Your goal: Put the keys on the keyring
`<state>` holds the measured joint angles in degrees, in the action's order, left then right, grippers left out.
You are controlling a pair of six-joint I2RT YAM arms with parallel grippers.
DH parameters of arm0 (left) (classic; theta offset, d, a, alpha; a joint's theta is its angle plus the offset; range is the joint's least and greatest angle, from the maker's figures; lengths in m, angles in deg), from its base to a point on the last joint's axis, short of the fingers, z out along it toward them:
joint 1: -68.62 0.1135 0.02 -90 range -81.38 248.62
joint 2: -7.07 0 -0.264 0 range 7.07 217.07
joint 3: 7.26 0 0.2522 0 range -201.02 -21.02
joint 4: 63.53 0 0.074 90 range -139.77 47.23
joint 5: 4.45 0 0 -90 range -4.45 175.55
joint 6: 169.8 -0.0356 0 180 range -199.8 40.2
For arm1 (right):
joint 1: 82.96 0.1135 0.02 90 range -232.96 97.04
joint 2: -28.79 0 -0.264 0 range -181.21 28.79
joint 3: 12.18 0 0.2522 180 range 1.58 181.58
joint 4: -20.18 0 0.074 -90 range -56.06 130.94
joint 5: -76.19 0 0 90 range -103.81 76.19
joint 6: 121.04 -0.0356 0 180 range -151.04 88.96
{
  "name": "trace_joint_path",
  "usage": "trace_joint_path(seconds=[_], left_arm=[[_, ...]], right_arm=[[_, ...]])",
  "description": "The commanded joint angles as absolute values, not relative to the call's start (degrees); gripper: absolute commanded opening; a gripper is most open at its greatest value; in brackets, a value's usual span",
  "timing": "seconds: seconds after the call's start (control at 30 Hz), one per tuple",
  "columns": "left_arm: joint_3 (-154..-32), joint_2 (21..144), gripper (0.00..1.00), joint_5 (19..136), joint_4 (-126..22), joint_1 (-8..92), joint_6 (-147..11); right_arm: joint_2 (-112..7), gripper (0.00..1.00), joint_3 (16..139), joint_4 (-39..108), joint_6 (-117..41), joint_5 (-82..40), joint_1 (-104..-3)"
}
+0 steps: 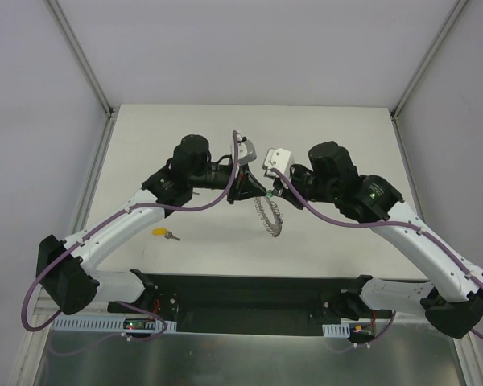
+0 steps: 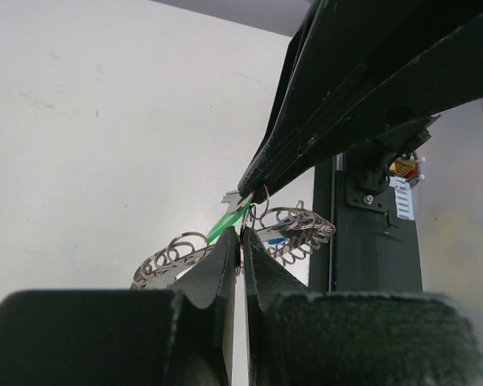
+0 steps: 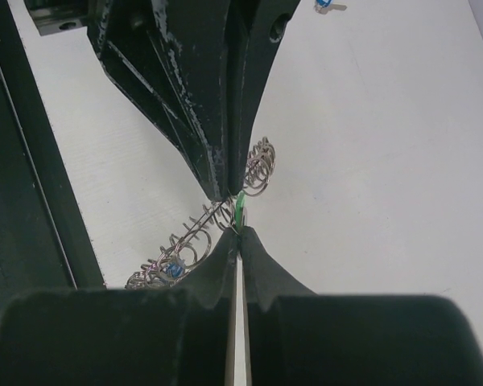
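Note:
The keyring (image 1: 271, 217), a grey coil of wire loops, hangs above the table between both arms. My left gripper (image 1: 259, 195) is shut on its wire, and in the left wrist view the left gripper (image 2: 241, 236) pinches the keyring (image 2: 298, 223) at the tips. My right gripper (image 1: 272, 191) is shut tip to tip against it, and in the right wrist view the right gripper (image 3: 238, 233) holds the green key (image 3: 239, 207) right at the keyring (image 3: 259, 165). A blue key (image 3: 173, 269) hangs on the coil. A yellow key (image 1: 165, 234) lies on the table to the left.
Another blue key (image 3: 324, 4) lies on the white table, far from the ring. The black base plate (image 1: 241, 301) runs along the table's near edge. Metal frame posts (image 1: 80, 56) stand at the back corners.

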<state>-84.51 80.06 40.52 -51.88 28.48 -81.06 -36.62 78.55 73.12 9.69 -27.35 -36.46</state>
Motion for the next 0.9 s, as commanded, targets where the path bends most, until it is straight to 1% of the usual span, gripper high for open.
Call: trace_joint_path(seconds=[0.0,0.1,0.13,0.17,0.3,0.47,0.6,0.7,0.83,0.87], left_arm=[[-81.4,77.7,0.0,46.2,-54.9,28.4,-80.0],[-76.1,75.7,0.0,48.6,-63.4,28.8,-74.3],[-74.6,75.3,0.0,48.9,-65.8,29.0,-72.9],[-73.2,74.5,0.0,49.3,-70.6,29.4,-71.6],[-65.8,73.7,0.0,52.9,-78.7,29.4,-66.7],[-59.3,73.9,0.0,56.3,-89.3,29.4,-62.1],[-54.6,74.7,0.0,58.7,-97.7,29.4,-59.7],[-52.4,74.8,0.0,59.2,-99.5,29.5,-58.9],[-50.0,75.1,0.0,58.5,-98.5,29.5,-59.3],[-49.6,75.1,0.1,58.0,-97.3,29.4,-60.3]], right_arm=[[-35.3,0.01,74.2,69.4,7.1,-26.0,-36.0],[-33.5,0.01,69.7,64.9,4.1,-25.3,-36.0],[-33.1,0.01,66.3,63.4,3.1,-24.9,-36.0],[-32.6,0.01,64.6,61.8,2.0,-24.4,-36.1],[-29.8,0.01,56.7,51.7,-4.2,-23.4,-36.0],[-30.2,0.01,48.4,43.4,-11.1,-22.9,-35.9],[-31.9,0.01,45.9,38.2,-14.3,-23.6,-35.6],[-33.2,0.01,45.5,37.7,-14.2,-23.1,-35.4],[-34.3,0.01,46.1,38.7,-11.3,-22.0,-35.3],[-35.0,0.01,46.7,39.9,-9.9,-22.1,-35.3]])
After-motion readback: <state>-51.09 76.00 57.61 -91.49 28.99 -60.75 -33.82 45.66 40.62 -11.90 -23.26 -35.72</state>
